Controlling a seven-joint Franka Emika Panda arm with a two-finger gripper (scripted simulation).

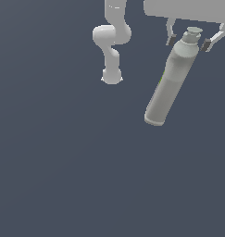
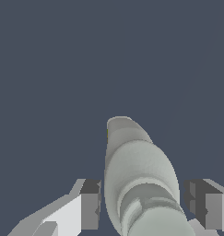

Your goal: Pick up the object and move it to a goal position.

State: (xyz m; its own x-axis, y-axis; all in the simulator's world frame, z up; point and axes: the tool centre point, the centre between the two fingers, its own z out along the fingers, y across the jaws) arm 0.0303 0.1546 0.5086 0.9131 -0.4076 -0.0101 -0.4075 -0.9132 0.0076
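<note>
straddling bottle (image 1: pixel 171 78) cap, pincer (image 1: pixel 188 40) spread wide, fingers (image 1: pixel 170 36) apart from cap on both sides; bottle tilted.

The setting is a bare simulated test scene, not a home, kitchen or workshop. A uniform, untextured dark blue-grey ground (image 1: pixel 63 176) fills both views edge to edge, and no horizon is visible. The rendered nature of the place shows in the flat, smooth shading of the white robot arm (image 1: pixel 111 44), of the gripper (image 1: pixel 190 40) with its blocky dark finger pads (image 2: pixel 90 205), and of the pale grey bottle (image 1: pixel 171 81), whose surfaces carry soft gradients and almost no fine detail.
</note>
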